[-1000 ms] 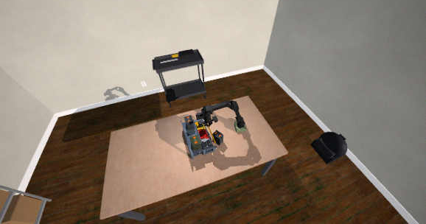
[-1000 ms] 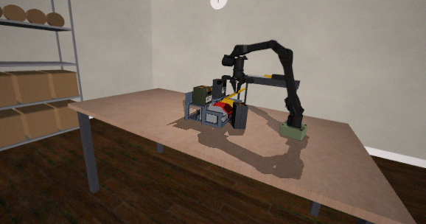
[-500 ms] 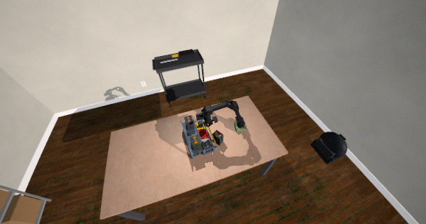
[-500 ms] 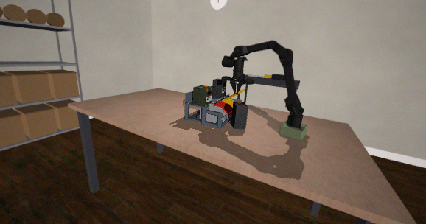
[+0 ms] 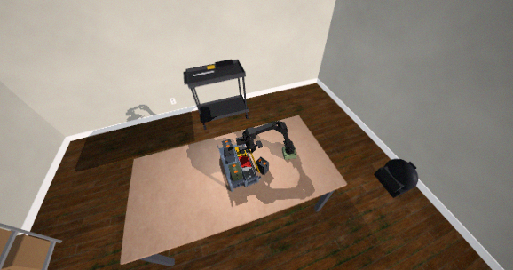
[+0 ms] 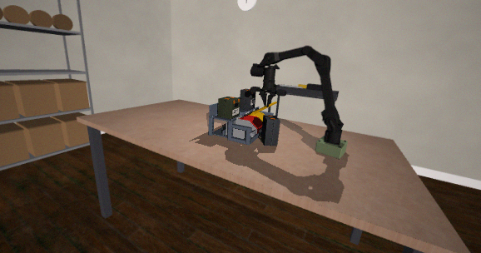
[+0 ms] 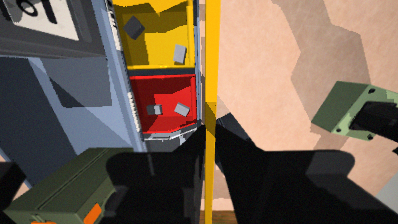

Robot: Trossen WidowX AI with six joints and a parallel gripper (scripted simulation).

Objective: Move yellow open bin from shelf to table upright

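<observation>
Gripper: fingers nearly together, pinched on a slim yellow bar that passes between the fingertips. Grip is on the bar, not on a bin. Wrist view: bar runs lengthwise through the frame, just right of the bin row. Exterior view: bar tilted, its right end the higher; the hand points down from the arm. Whether the bar also touches the rack or a bin, cannot tell. Task item: yellow open bin sits in the blue-grey shelf, on the far side of the red bin. Contents visible by wrist view: one dark part toward the left and one light grey part toward the right. The far end of this bin is cut off by the frame. Red bin holds two small grey pieces. Surroundings: olive-green case on the shelf's upper level, near end; dark case standing on the table, right of the bin row. Green base block under the arm, farther right, apart from the shelf. Bin not yet on the table surface.
</observation>
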